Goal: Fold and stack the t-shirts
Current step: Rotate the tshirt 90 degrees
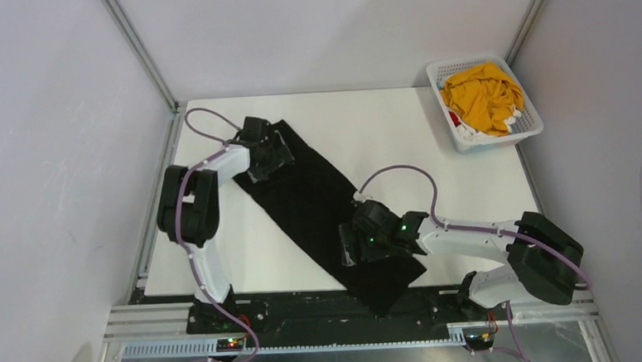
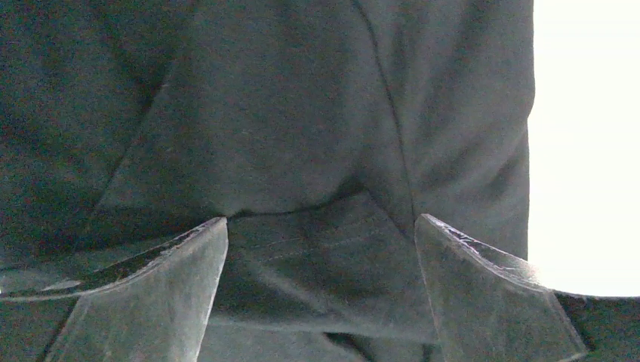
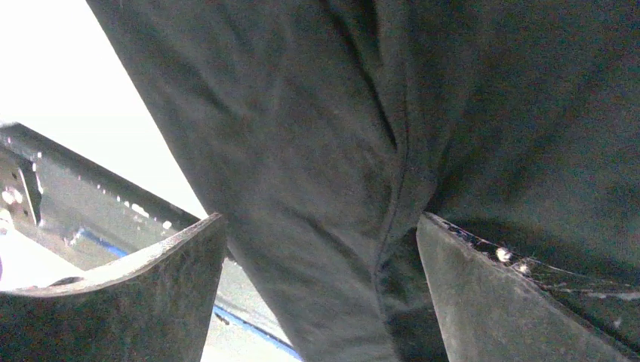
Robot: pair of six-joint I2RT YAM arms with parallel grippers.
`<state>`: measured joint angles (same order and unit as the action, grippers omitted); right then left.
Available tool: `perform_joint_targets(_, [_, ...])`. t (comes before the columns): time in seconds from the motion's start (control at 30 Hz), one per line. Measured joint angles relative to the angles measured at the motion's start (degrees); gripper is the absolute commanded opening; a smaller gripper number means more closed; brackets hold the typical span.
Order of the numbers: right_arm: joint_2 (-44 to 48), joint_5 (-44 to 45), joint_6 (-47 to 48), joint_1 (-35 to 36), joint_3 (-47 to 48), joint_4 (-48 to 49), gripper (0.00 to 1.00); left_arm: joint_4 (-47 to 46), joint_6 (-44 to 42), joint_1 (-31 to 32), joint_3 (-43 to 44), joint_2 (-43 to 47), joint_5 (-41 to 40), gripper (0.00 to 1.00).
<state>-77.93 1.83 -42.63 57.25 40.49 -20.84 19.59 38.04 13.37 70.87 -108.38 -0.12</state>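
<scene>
A black t-shirt (image 1: 319, 206) lies folded into a long strip, running diagonally from the far left of the white table to its near edge, where its end hangs over. My left gripper (image 1: 272, 160) stands open over the strip's far end. In the left wrist view both fingers (image 2: 151, 294) press down on black cloth (image 2: 317, 136) with a fold between them. My right gripper (image 1: 351, 249) is open over the near end, and a seam of the shirt (image 3: 324, 151) runs between its fingers (image 3: 151, 294). A mustard-yellow t-shirt (image 1: 483, 96) lies bunched in the basket.
The white lattice basket (image 1: 533, 125) stands at the far right corner, with bits of red and white cloth (image 1: 457, 124) under the yellow shirt. The table's metal front rail (image 3: 90, 196) shows beside the right gripper. Grey walls close in the table on three sides.
</scene>
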Motion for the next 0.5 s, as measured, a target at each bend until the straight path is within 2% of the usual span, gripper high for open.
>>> perform_joint_targets(0.23, [-3.3,-4.7,4.2,1.2,0.5,3.9,0.99,-0.4,3.0,0.0,16.1,-12.2,5.2,1.0])
perform_joint_targets(0.33, [-6.2,-5.4,6.4,1.2,2.5,6.1,0.99,-0.1,5.3,0.0,27.7,-20.3,10.0,1.0])
perform_joint_targets(0.5, [-11.0,-5.8,10.7,3.2,6.2,10.6,0.99,-1.0,11.9,0.1,53.4,-37.8,20.6,1.0])
